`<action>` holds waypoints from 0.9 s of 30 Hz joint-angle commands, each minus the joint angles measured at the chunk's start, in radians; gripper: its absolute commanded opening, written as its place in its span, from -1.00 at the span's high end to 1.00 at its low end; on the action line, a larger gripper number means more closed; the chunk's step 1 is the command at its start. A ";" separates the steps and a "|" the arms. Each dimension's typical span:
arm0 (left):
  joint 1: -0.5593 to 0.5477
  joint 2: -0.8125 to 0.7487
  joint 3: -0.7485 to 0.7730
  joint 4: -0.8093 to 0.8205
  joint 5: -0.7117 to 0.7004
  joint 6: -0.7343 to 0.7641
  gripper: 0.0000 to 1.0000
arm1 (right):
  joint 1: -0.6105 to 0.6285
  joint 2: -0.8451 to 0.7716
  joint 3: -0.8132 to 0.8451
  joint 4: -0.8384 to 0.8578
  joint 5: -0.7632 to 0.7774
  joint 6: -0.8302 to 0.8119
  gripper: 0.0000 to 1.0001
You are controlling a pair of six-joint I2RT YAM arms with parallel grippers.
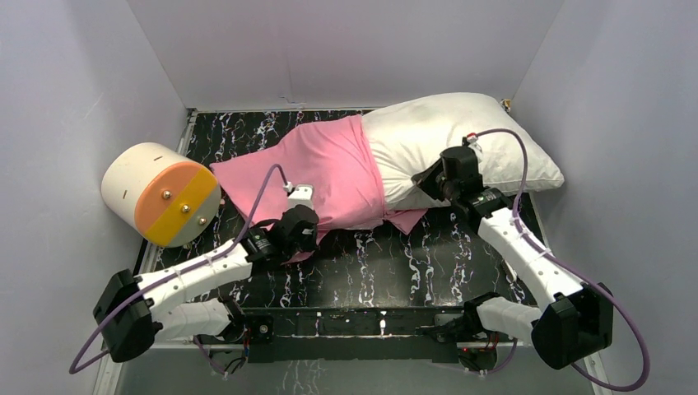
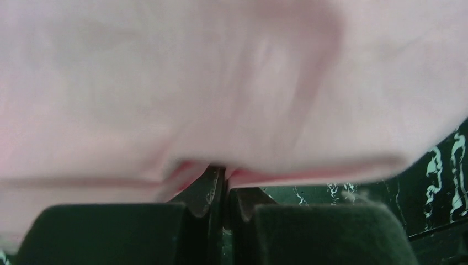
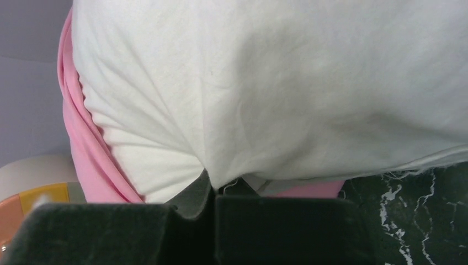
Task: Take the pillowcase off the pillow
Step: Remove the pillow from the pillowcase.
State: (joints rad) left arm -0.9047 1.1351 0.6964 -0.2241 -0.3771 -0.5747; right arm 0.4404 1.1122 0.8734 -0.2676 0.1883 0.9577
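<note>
On the dark marbled table [image 1: 370, 263], the pillow [image 1: 461, 140] lies across the far half. Its right end is bare, and its left part sits inside the pillowcase [image 1: 329, 169], whose mouth rings the cushion about mid-length. The empty end of the pillowcase trails flat toward the cylinder [image 1: 160, 193].

Treat both as soft and light. The pillow is plump and will squash and drag rather than stay put. The pillowcase looks thin and slippery, so a small pinch may slide off. Take a good fold of pink cloth well left of the mouth, and anchor the white cushion on its bare part.

Your left arm [image 1: 189, 280] reaches forward and inward to the pillowcase's near edge. Your right arm [image 1: 527, 255] stretches up to the pillow's near side, just right of the mouth.

The left gripper [image 2: 223, 176] has its jaws together on a fold of pink fabric. The right gripper [image 3: 212, 185] is clamped on puckered white pillow cloth.
</note>
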 commanded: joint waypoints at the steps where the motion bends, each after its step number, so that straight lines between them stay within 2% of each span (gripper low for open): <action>1: 0.007 -0.144 0.036 -0.327 -0.270 -0.235 1.00 | -0.128 0.019 0.147 -0.080 0.103 -0.182 1.00; 6: 0.010 -0.266 0.056 -0.562 -0.327 -0.431 1.00 | -0.187 0.008 0.128 -0.048 0.036 -0.207 1.00; 9: 0.012 -0.306 0.093 -0.673 -0.364 -0.493 1.00 | -0.191 0.012 0.124 -0.058 0.025 -0.207 1.00; 13: 0.012 -0.352 0.124 -0.708 -0.357 -0.454 1.00 | -0.192 -0.008 0.102 -0.041 -0.005 -0.200 1.00; 14: 0.010 -0.361 0.132 -0.620 -0.283 -0.333 1.00 | -0.191 -0.027 0.084 -0.036 -0.022 -0.203 1.00; 15: 0.011 -0.371 0.131 -0.489 -0.138 -0.200 0.43 | -0.192 -0.043 0.058 -0.020 -0.082 -0.206 1.00; 16: 0.012 -0.363 0.130 -0.368 -0.021 -0.103 0.00 | -0.191 -0.057 0.029 -0.007 -0.146 -0.204 1.00; 17: 0.012 -0.339 0.134 -0.270 0.065 -0.031 -0.34 | -0.192 -0.064 -0.001 0.001 -0.178 -0.185 1.00; 19: 0.011 -0.204 0.193 -0.198 0.241 0.096 -0.67 | -0.191 -0.085 -0.048 0.015 -0.270 -0.147 1.00; 21: 0.011 -0.037 0.243 -0.197 0.368 0.197 -0.87 | -0.191 -0.099 -0.058 0.017 -0.293 -0.127 1.00; 24: 0.012 0.070 0.250 -0.216 0.541 0.290 -0.97 | -0.192 -0.096 -0.021 -0.009 -0.294 -0.132 1.00; 27: 0.010 0.085 0.210 -0.208 0.469 0.321 -0.97 | -0.192 -0.089 -0.013 -0.010 -0.309 -0.128 1.00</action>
State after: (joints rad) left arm -0.8951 1.2369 0.9222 -0.4282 0.0540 -0.3489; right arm 0.2489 1.0393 0.8078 -0.3206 -0.0719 0.8200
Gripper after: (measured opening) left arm 0.982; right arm 0.020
